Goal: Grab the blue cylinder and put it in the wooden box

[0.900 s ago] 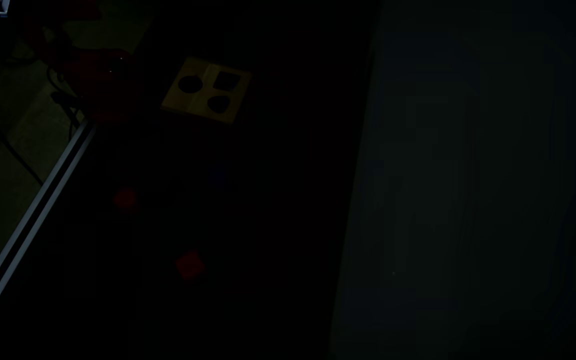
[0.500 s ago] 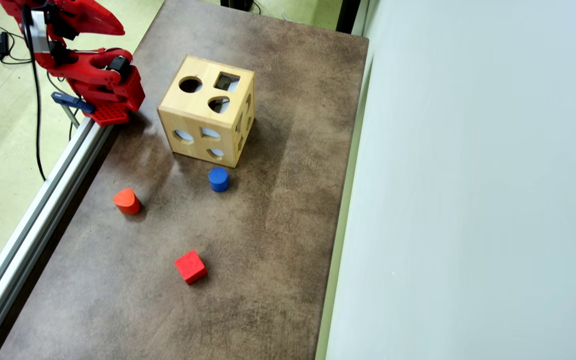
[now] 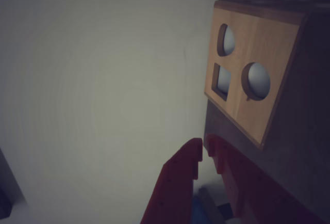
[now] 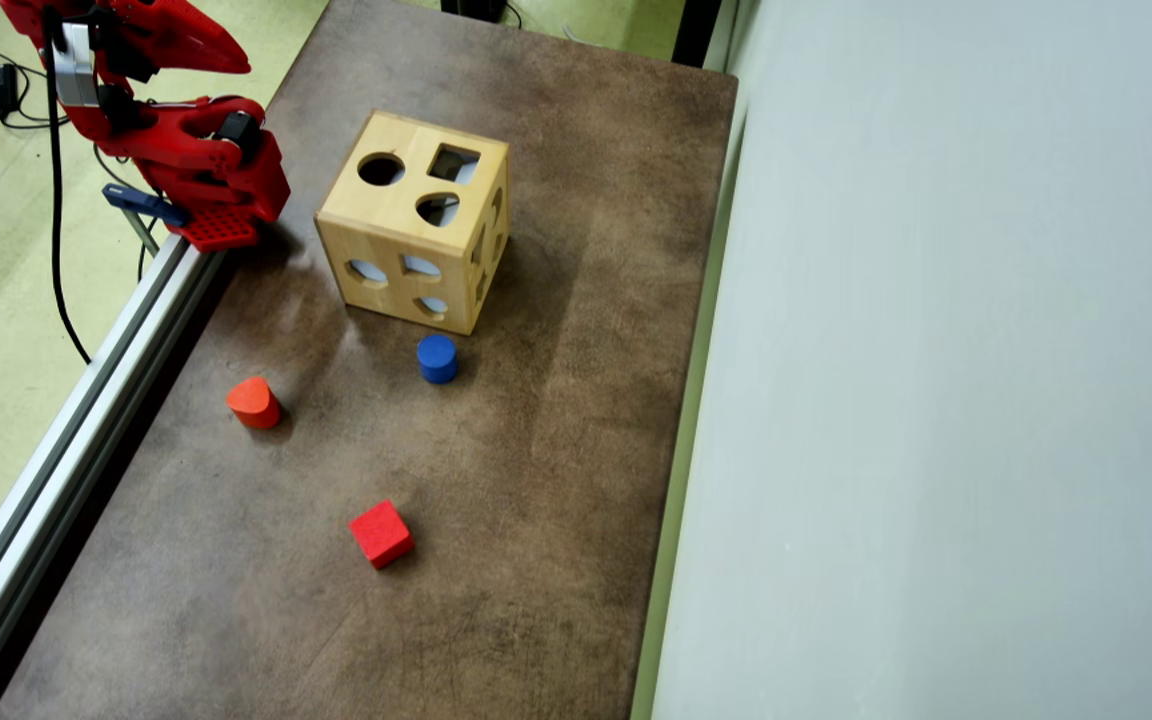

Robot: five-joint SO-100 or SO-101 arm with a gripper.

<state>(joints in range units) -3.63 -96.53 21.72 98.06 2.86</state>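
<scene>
Beside blue cylinder [image 4: 436, 357]: wooden box [image 4: 414, 222], 2 red blocks [image 4: 254, 402].

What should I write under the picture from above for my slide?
A blue cylinder waits beside the wooden box, with two red blocks nearby and the red arm folded at the table's corner.

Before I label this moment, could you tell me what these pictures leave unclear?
- Blue cylinder: outside the wrist view, seen only overhead.
- Wooden box interior: dark behind its holes in both views.
- Gripper: fingers nearly touching in the wrist view; overhead, the arm hides them.
- Arm's upper part: cut off by the overhead view's top edge.
</scene>
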